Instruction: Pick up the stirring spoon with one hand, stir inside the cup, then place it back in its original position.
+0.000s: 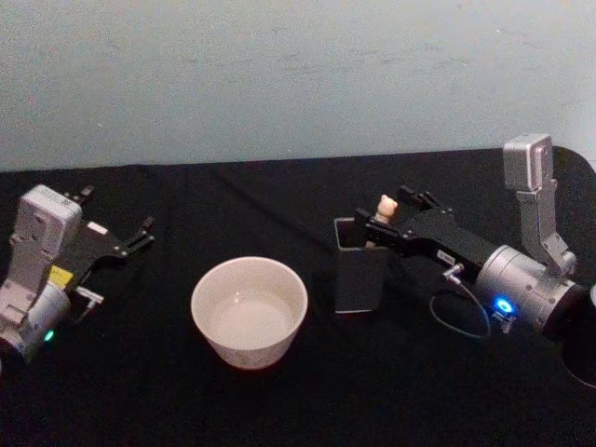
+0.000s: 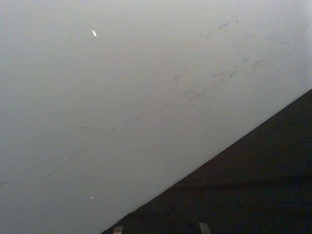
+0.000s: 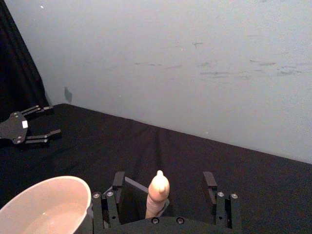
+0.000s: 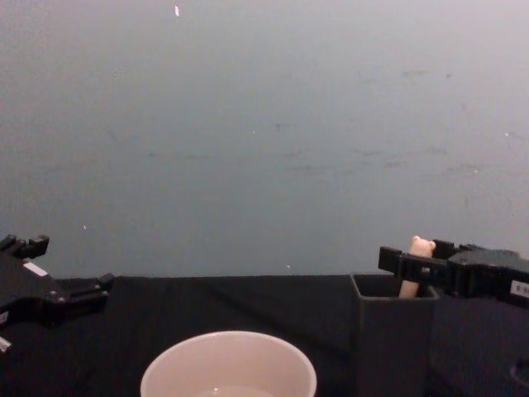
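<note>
The stirring spoon [image 1: 386,208] stands upright in the dark grey square holder [image 1: 359,275], its beige bear-head handle [image 4: 421,246] sticking out of the top. My right gripper [image 1: 389,220] is open and level with that handle. In the right wrist view the handle [image 3: 158,194] rises between the two fingers [image 3: 118,181] with a gap on each side. The cream cup [image 1: 250,312] sits to the left of the holder and holds a little liquid. Far left, my left gripper [image 1: 119,210] rests open above the cloth, away from everything.
A black cloth [image 1: 279,400] covers the table, and a pale wall [image 4: 264,124] rises behind its far edge. A loose cable [image 1: 461,312] loops beside the right wrist. Cup [image 4: 228,368] and holder [image 4: 395,339] stand close together.
</note>
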### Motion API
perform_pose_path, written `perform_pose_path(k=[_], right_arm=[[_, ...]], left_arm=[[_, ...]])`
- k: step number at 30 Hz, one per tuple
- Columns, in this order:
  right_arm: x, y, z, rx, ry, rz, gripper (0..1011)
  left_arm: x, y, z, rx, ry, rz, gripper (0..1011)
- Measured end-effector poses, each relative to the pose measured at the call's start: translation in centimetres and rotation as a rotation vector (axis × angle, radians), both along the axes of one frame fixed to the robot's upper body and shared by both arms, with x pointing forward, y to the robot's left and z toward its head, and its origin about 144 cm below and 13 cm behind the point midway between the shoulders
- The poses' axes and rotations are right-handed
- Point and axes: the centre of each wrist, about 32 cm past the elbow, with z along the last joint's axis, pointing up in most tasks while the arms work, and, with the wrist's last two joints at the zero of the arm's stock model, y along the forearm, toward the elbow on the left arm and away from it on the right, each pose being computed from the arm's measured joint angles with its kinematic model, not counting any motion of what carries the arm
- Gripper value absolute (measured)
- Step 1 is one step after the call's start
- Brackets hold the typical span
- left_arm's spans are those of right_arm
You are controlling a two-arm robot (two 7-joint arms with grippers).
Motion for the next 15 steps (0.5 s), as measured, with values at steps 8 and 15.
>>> perform_pose_path(k=[8,15], right_arm=[[-0.01,0.00,0.01,0.000,-0.001,0.000,875],[-0.02,0.00,0.01,0.000,-0.002,0.000,681]], left_arm=[[0.00,0.00,0.00,0.000,0.000,0.000,1001],[0.00,0.00,0.00,0.000,0.000,0.000,1001]])
